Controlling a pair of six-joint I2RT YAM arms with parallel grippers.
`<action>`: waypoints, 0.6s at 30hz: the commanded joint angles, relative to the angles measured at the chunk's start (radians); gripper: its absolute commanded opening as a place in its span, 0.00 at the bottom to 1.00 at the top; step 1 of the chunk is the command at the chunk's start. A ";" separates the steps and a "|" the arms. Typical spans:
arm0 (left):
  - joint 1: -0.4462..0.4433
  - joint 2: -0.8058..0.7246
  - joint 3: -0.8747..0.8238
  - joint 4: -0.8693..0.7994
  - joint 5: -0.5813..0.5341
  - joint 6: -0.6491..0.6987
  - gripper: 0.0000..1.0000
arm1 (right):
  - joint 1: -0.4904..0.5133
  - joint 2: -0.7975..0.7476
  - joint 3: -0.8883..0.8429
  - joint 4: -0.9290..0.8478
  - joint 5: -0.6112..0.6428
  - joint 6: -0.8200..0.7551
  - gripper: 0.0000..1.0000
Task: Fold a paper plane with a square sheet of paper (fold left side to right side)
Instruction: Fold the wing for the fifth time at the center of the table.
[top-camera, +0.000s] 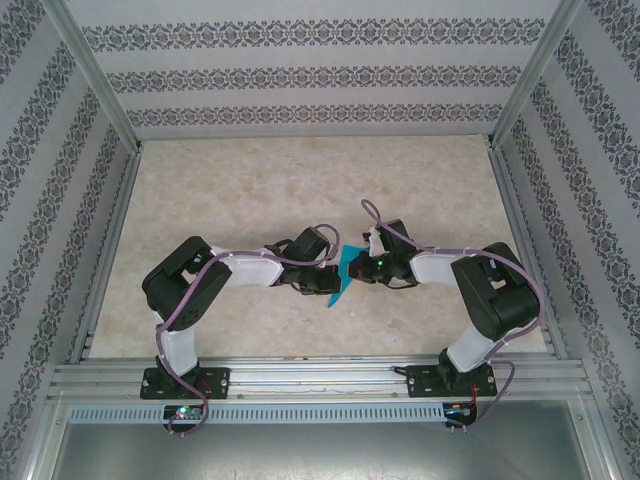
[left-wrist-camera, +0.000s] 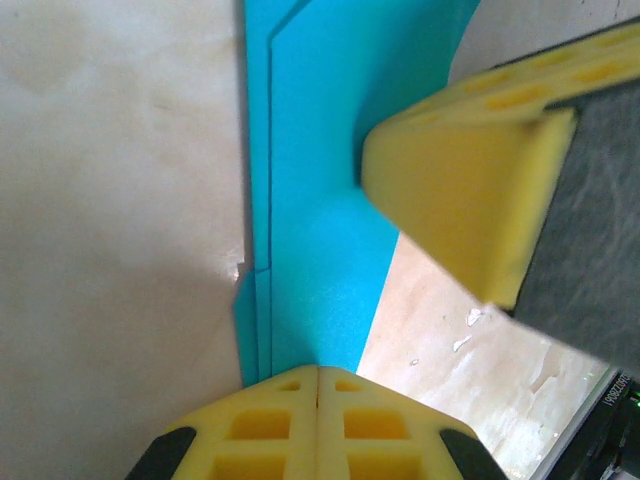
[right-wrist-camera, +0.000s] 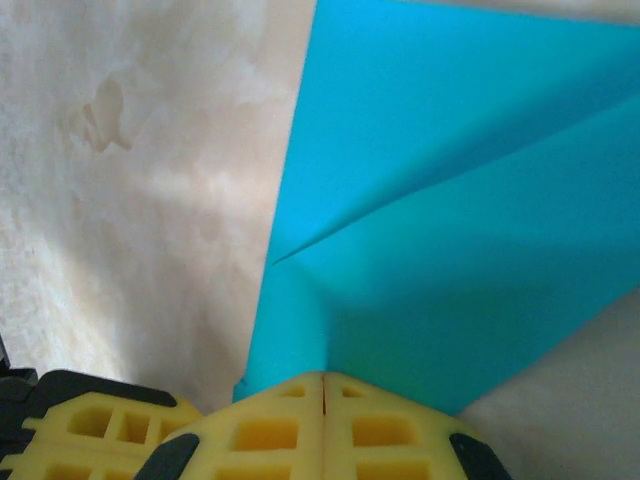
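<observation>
Count: one creased teal-blue paper sheet (top-camera: 342, 277); two yellow-padded grippers (left gripper (left-wrist-camera: 318, 400), right gripper (right-wrist-camera: 323, 395)); one beige marbled table (top-camera: 250, 190).

Paper (top-camera: 340, 278), frame ctr: plain teal-blue, no print. Table (top-camera: 250, 190): beige, marbled. Walls (top-camera: 300, 75), top & sides: white w/ grey floral stripe bands. Left gripper (left-wrist-camera: 318, 385) & right gripper (right-wrist-camera: 322, 390): yellow, black trim. Arms (top-camera: 245, 268): black/white. Rail (top-camera: 320, 375), bottom: silver.

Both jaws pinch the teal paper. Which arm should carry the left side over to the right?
Left, likely: the left jaws clamp the paper on its left side in the top view, while the right jaws clamp its right side and can anchor it.
</observation>
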 joint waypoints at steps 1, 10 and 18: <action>-0.010 0.048 -0.027 -0.179 -0.084 0.033 0.00 | -0.031 0.028 0.022 -0.045 0.059 -0.046 0.00; -0.010 0.057 -0.028 -0.184 -0.079 0.037 0.00 | -0.086 0.055 0.062 -0.084 0.055 -0.079 0.00; -0.010 0.062 -0.028 -0.183 -0.077 0.037 0.00 | -0.140 0.083 0.099 -0.102 0.044 -0.104 0.00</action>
